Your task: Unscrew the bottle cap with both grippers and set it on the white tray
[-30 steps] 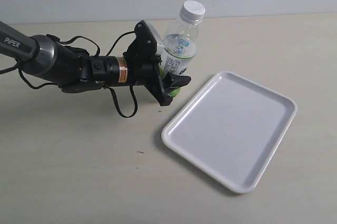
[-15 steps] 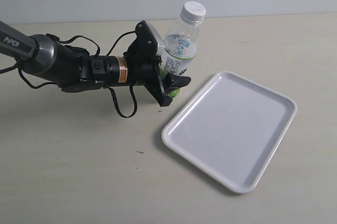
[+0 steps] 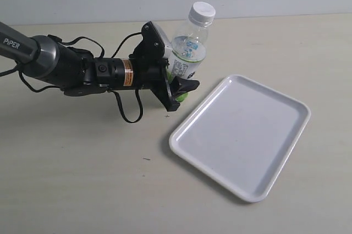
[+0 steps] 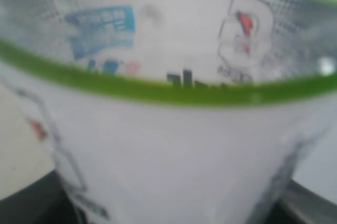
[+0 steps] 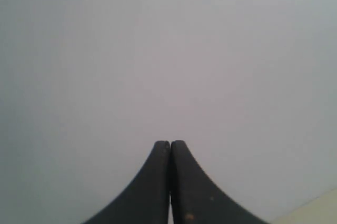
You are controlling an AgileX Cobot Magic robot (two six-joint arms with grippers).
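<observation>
The bottle (image 3: 188,47) is clamped at its label by left gripper (image 3: 177,73) fingers — bottle cap (image 3: 201,12) seated; right gripper (image 5: 170,146) fingers are pressed together.

One bottle (image 3: 188,53), one bottle cap (image 3: 201,10), one white tray (image 3: 242,135), two grippers on the count, left gripper (image 3: 180,77), right gripper (image 5: 170,150) (that one only in its wrist view)

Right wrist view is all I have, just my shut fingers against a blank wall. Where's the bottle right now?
Observer: The left gripper is clamped on the bottle, holding it tilted just left of the white tray.
Operator: Is the cap off yet?
Observer: No, the bottle cap is on the neck.
Operator: Am I anywhere near it?
Observer: Your right gripper doesn't show in the exterior view at all.
</observation>
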